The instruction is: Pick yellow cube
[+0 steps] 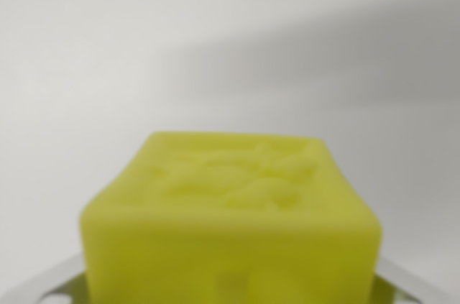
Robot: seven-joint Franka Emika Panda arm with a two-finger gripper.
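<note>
Yellow cube (230, 225) fills the lower frame, between the gripper (230, 291) fingers.

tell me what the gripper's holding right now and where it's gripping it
The yellow cube fills the lower frame, with metal finger parts at its lower sides. Actual contact isn't visible, so a grip can't be confirmed.

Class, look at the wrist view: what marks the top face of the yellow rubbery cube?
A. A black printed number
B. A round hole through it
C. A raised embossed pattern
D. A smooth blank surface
C: the yellow rubbery cube has raised relief shapes in its own colour on its top face.
</note>
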